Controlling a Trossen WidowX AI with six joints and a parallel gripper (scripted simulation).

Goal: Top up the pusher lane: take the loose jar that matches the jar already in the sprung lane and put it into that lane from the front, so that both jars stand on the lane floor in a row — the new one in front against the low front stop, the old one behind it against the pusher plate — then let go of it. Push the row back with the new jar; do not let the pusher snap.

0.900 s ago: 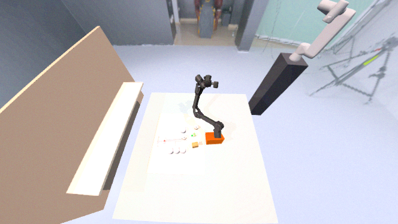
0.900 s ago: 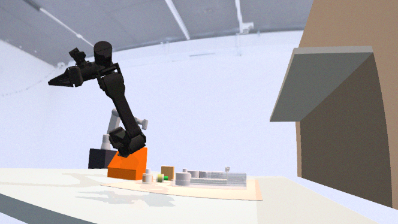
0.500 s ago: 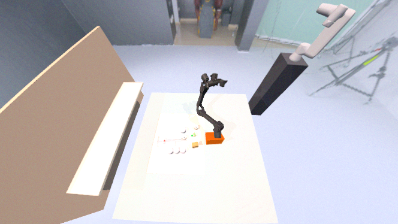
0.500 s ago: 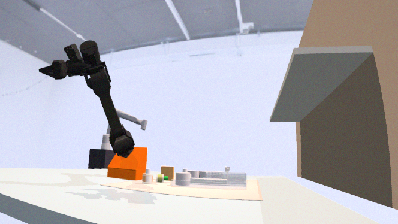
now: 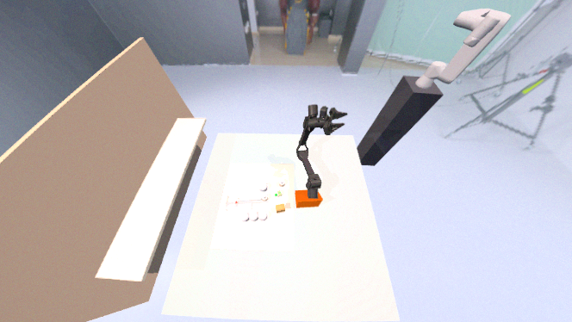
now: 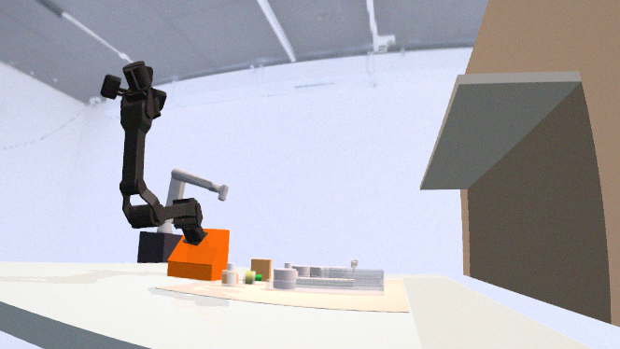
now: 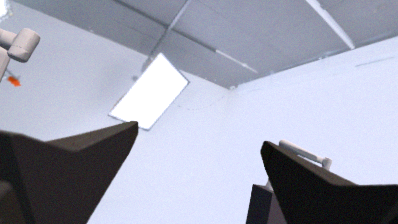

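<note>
My gripper (image 5: 342, 120) (image 7: 201, 137) is open and empty. It is raised high above the far edge of the table and points up and away from the objects, so the wrist view shows walls, ceiling, a bright light panel and a grey robot arm on a dark pillar. The clear pusher lane (image 5: 245, 201) (image 6: 347, 278) lies on the pale mat (image 5: 258, 241) (image 6: 327, 300), with a small pale jar (image 5: 264, 198) at its front end. Several loose pale jars stand around it, among them one (image 5: 263, 188) just behind the lane and a row of three (image 5: 254, 217) beside it. They are too small to tell which matches.
The arm's orange base (image 5: 308, 199) (image 6: 201, 254) stands beside the mat. A tan box (image 5: 280, 208) (image 6: 260, 269) and small green and yellow pieces (image 5: 278, 194) (image 6: 249, 276) lie near it. A brown wall with a white shelf (image 5: 151, 198) stands left; a dark pillar (image 5: 396, 120) stands behind.
</note>
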